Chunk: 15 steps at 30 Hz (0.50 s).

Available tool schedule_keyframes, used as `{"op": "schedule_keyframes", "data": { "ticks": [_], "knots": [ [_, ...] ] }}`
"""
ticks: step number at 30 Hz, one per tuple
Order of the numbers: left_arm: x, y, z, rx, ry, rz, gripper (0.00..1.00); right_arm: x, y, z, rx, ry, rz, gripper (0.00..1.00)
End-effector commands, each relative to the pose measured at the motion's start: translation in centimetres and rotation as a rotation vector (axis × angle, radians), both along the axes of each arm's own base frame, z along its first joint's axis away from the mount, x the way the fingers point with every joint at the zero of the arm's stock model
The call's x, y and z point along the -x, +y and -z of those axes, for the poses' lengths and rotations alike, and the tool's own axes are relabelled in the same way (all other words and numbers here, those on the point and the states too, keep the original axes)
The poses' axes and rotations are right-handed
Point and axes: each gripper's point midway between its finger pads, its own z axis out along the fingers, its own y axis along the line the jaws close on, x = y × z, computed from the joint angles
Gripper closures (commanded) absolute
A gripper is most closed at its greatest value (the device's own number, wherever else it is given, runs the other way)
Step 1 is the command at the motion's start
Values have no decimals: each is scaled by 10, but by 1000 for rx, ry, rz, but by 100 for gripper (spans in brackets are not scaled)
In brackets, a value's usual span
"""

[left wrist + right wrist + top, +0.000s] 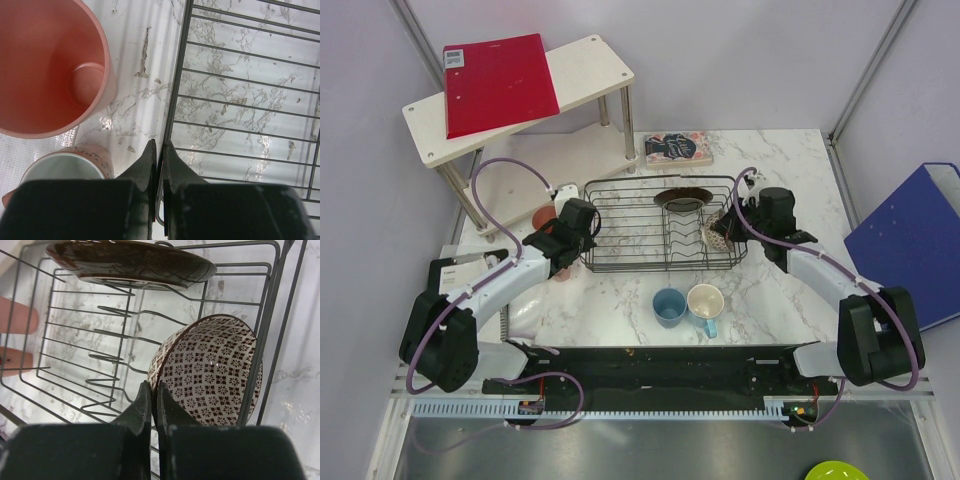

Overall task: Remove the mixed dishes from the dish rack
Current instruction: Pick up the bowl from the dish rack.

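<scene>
The dark wire dish rack (630,228) stands mid-table. It holds a dark red-brown plate (682,200) and, at its right end, a red-speckled bowl (720,234) on edge. My right gripper (152,386) is shut on the bowl's (215,370) rim, below the plate (130,262). My left gripper (159,145) is shut on the rack's left rim wire (176,75). A salmon-pink tumbler (45,65) and a small pale cup (60,167) stand just left of the rack. A blue cup (668,306) and a cream mug with a light-blue handle (706,302) stand in front of the rack.
A white two-tier shelf (590,65) with a red folder (498,85) stands at the back left. A book (678,148) lies behind the rack. A blue binder (910,240) leans at the right. A lime-green dish (835,470) sits below the table edge.
</scene>
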Motion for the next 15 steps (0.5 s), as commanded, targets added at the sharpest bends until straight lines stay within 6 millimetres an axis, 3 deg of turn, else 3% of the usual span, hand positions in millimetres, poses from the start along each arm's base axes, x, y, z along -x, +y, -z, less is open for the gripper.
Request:
{"op": "schedule_keyframes", "data": {
  "ticks": [1, 5, 12, 15],
  "knots": [
    [-1, -4, 6, 91, -10, -88, 98, 10, 9, 26, -153, 86, -6, 100],
    [-1, -5, 8, 94, -8, -83, 98, 6, 9, 15, -291, 62, -13, 100],
    [-1, -6, 8, 98, -4, -77, 98, 11, 15, 18, -420, 96, -52, 100],
    [-1, -7, 9, 99, -4, -76, 98, 11, 18, 9, -474, 83, -69, 100]
  ]
}}
